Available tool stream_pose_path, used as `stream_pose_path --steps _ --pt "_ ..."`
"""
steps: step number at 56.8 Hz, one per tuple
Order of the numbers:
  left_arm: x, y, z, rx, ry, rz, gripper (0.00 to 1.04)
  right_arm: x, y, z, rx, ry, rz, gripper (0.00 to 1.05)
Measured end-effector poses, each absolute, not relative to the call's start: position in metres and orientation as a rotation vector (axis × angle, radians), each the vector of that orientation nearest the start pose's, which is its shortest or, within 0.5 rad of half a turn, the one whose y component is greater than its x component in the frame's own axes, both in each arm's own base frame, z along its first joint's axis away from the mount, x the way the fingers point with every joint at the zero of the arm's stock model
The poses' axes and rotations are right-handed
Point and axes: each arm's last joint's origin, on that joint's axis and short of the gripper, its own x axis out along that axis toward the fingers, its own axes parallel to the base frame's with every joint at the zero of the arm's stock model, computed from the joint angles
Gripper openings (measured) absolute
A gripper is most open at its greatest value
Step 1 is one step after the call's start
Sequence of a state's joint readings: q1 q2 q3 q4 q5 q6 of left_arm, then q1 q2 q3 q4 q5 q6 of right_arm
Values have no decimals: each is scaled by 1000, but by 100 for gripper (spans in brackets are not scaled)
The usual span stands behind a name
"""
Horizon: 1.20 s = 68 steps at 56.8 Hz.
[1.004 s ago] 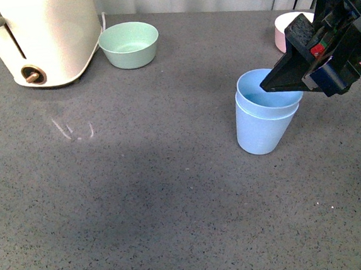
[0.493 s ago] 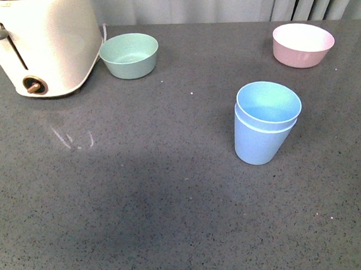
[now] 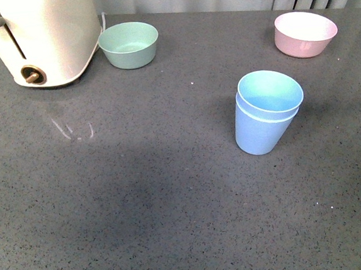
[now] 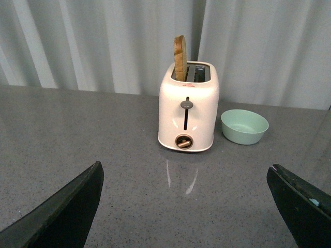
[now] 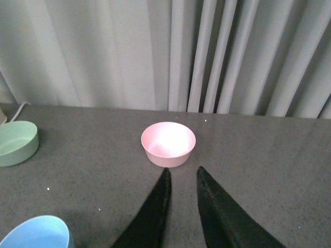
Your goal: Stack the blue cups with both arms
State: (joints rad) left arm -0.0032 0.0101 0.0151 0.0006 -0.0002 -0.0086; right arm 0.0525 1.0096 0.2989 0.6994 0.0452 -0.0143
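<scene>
The two light-blue cups (image 3: 264, 115) stand nested, one inside the other, upright on the grey table right of the middle. The rim of the cups also shows in the right wrist view (image 5: 36, 233) at the lower corner. Neither arm shows in the front view. My left gripper (image 4: 183, 178) is open wide and empty above the table, facing the toaster. My right gripper (image 5: 183, 173) is open by a narrow gap, empty, its tips high above the table and well apart from the cups.
A cream toaster (image 3: 39, 37) with a slice of bread in one slot (image 4: 179, 57) stands at the back left. A mint-green bowl (image 3: 128, 45) sits beside it. A pink bowl (image 3: 305, 32) sits at the back right. Grey curtains (image 5: 165, 51) hang behind the table.
My right gripper, which hung over the nested cups a second ago, has left the front view. The cups stand where they were.
</scene>
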Motion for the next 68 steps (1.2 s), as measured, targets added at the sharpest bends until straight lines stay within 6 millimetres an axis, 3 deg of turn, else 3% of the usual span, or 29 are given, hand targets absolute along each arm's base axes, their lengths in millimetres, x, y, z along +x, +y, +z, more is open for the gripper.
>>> stream_pose_path --steps 3,13,27,47,68 --pt "97 0 168 -9 -6 -3 96 192 4 205 -17 13 17 2" --pt "97 0 168 -8 -6 -3 96 168 1 190 -11 8 3 2" --pt "97 0 168 -9 -6 -3 96 151 0 181 -11 11 2 2" --pt "97 0 168 -9 -6 -3 96 134 0 171 -11 -6 3 2" --pt "97 0 168 -8 -5 -3 96 120 0 174 -10 -23 1 2"
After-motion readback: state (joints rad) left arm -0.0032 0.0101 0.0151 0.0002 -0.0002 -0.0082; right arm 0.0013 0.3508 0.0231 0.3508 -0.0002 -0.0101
